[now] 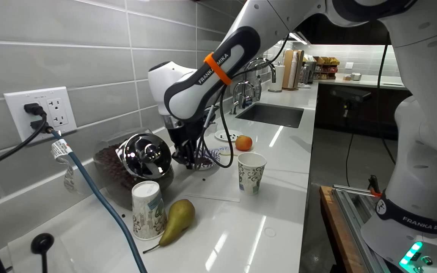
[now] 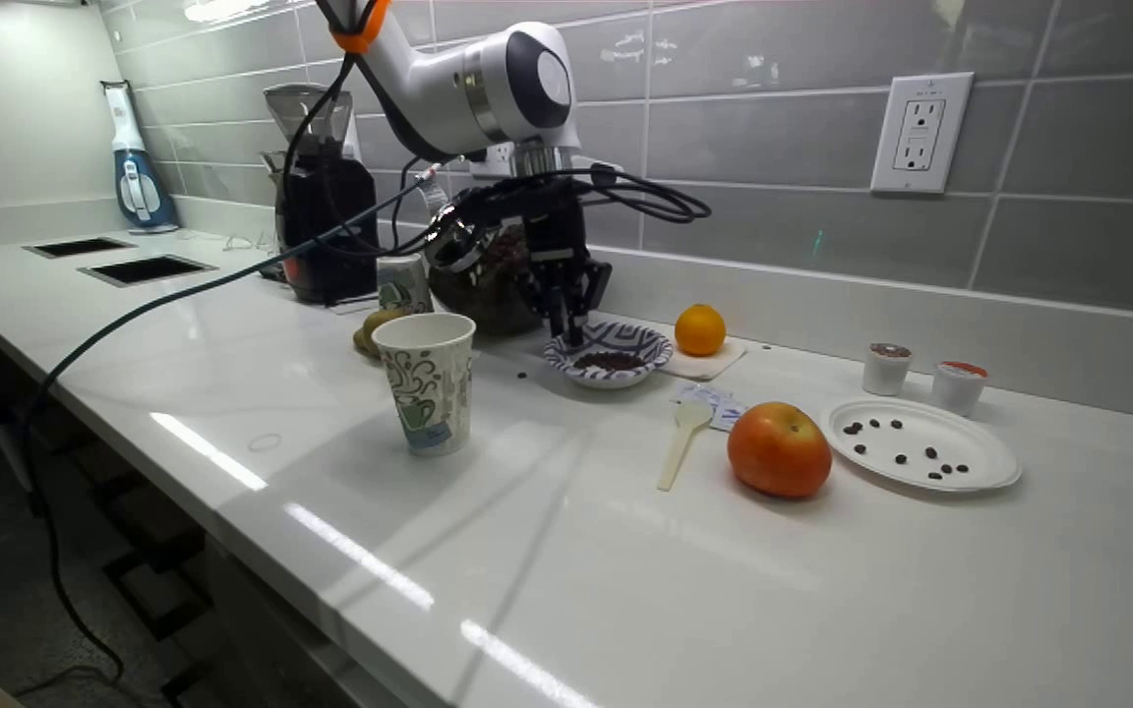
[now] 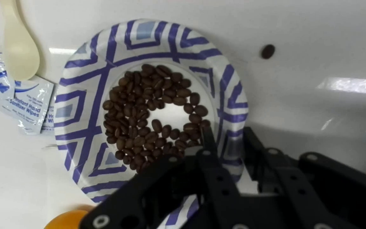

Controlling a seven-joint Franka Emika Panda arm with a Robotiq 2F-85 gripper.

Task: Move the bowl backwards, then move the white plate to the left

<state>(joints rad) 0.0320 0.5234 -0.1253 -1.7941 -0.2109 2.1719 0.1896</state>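
The bowl [image 3: 84,79] is a white paper bowl with a purple-blue line pattern, holding brown coffee beans. It sits on the counter in both exterior views [image 1: 214,152] [image 2: 640,339]. My gripper [image 3: 228,136] points down at the bowl's edge, its fingers apart on either side of the rim: one finger inside over the beans, one outside. Whether both touch the rim I cannot tell. The gripper also shows in both exterior views [image 1: 190,163] [image 2: 566,329]. The white plate [image 2: 960,433] lies flat with several beans on it; it also shows in an exterior view [image 1: 237,133], out of the wrist view.
A large glass jar with metal lid [image 1: 146,155] lies by the wall close to the gripper. A paper cup [image 2: 429,383], an orange [image 2: 700,329], a spoon [image 2: 686,438], an apple [image 2: 780,449] and small creamer cups [image 2: 886,372] stand around. A pear [image 1: 178,222] lies beside an upturned cup [image 1: 148,212].
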